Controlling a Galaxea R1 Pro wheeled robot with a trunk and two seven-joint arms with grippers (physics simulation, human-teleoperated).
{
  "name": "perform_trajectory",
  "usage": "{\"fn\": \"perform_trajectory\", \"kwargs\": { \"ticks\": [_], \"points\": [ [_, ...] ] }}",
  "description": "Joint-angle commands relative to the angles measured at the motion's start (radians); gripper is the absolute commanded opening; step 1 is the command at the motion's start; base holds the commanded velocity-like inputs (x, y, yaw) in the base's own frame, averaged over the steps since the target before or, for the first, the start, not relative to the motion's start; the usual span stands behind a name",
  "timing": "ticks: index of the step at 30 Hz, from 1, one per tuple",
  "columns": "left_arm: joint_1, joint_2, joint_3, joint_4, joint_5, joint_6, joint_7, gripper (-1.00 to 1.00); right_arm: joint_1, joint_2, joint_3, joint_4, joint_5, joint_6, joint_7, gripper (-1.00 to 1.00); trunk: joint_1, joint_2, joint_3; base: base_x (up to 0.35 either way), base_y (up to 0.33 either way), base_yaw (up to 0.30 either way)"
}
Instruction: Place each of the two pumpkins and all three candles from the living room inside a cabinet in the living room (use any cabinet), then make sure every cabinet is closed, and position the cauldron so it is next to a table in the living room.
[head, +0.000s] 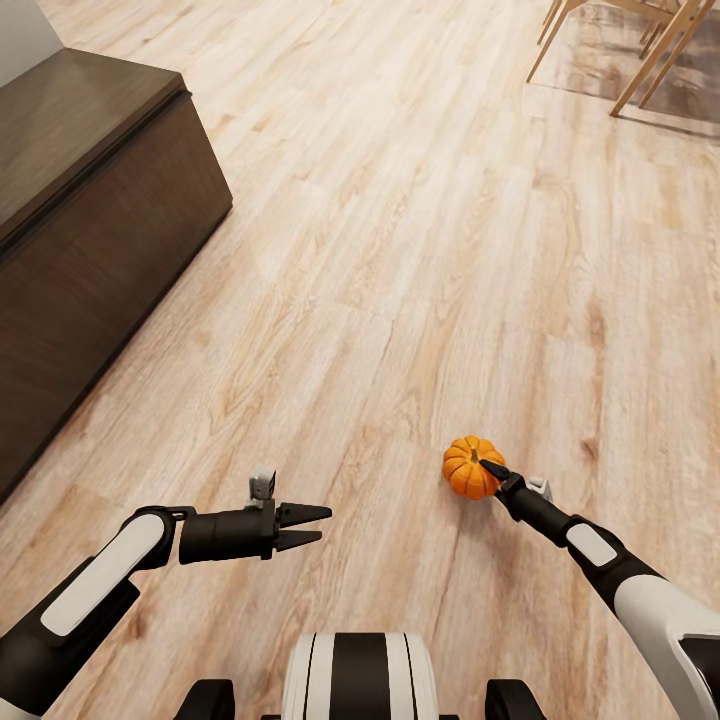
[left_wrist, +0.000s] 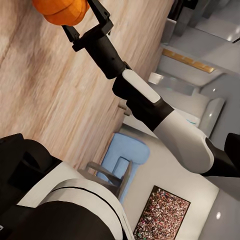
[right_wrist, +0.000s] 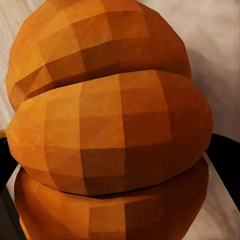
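Right now, a few notes from where I stand:
Pumpkin: one small orange pumpkin (head: 471, 467) sits at about 5 o'clock in the head view, over the wood floor (head: 420, 250), apparently lifted clear of it.
Handling: it looks light, rigid and smooth-ribbed, so likely a bit slippery; gripping across the round belly seems safest.
Right end effector (head: 489, 470): closed around the pumpkin, fingers on either side, as the left wrist view (left_wrist: 82, 17) also shows.
Right arm: stretched forward and low, reaching toward 11 o'clock.
Left end effector (head: 312, 527): fingers slightly parted, holding nothing, pointing toward 3 o'clock.
Left arm: bent across the body, held level.
Cabinet (head: 90, 230): dark brown, at 10 o'clock, well apart from the pumpkin.
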Motion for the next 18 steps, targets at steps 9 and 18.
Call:
{"fn": "perform_trajectory", "kwargs": {
  "ticks": [9,18],
  "points": [
    [-0.001,0.001,-0.002,0.001,-0.008,0.0,-0.011,1.0,0.0,0.0,0.007,0.003,0.006,0.0,-0.002,-1.0,0.0,0.0,-0.001,0.0,0.0,0.0],
    [-0.001,0.001,-0.002,0.001,-0.008,0.0,-0.011,1.0,0.0,0.0,0.007,0.003,0.006,0.0,-0.001,-1.0,0.0,0.0,-0.001,0.0,0.0,0.0]
  ]
}}
